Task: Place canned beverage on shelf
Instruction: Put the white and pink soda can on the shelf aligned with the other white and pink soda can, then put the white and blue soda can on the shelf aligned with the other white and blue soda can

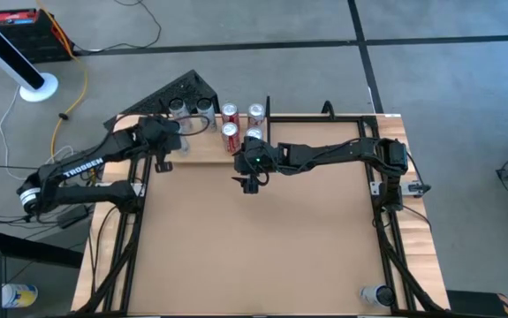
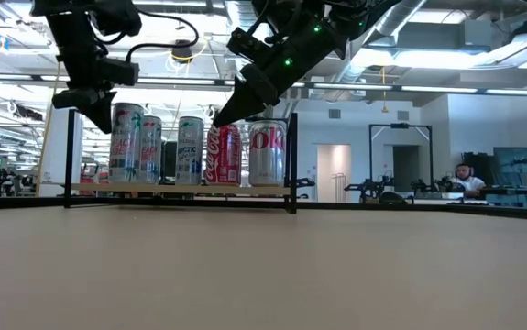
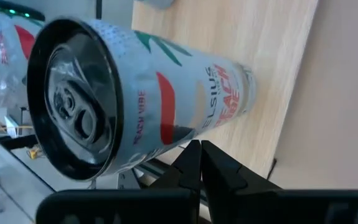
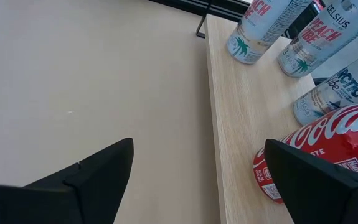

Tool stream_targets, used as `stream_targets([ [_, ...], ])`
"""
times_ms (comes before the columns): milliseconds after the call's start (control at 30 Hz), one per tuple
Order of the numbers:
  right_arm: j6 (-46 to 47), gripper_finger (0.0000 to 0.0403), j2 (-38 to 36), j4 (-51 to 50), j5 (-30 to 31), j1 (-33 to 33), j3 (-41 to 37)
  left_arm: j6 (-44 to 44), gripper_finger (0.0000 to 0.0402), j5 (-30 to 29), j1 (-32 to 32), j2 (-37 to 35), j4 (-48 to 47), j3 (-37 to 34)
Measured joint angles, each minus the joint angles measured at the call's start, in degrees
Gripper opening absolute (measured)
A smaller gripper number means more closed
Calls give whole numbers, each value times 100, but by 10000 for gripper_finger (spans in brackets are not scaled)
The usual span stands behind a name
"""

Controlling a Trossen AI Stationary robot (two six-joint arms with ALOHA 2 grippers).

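I take the shelf (image 1: 202,157) as my landmark: a pale wood plank along the far edge of the table (image 1: 262,247), with a thin black upright (image 2: 292,165) at its end nearer the table's middle. Five cans stand upright on it in a row in the low view: two tall white Celsius cans (image 2: 126,144), a third slim white can (image 2: 190,149), then a red Coca-Cola can (image 2: 225,155) and a silver Coke can (image 2: 266,153) next to the black upright.

My right gripper (image 4: 194,180) hangs just off the shelf's front edge, near that upright end, its fingers (image 4: 98,171) spread wide with nothing between them. Through its wrist camera I see the plank's front edge, the red can close to one finger, and the white cans farther along the board.

My left gripper (image 3: 200,163) sits above the shelf's other end, fingers pressed together and holding nothing. Its wrist camera looks onto the top of one Celsius can standing on the plank, the fingertips just beside the can's side.
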Motion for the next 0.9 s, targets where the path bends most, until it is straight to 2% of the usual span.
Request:
stream_targets([
  [367,0,384,0,1,0,0,0,-2,0,6,247,0,4,0],
  [600,1,384,0,0,1,11,0,-210,0,-35,90,-210,-365,136],
  [767,103,384,0,0,-9,15,0,-938,0,688,-289,-603,-1154,507],
  [900,142,384,0,-9,-28,13,0,-1311,0,1852,-650,-1152,-994,536],
])
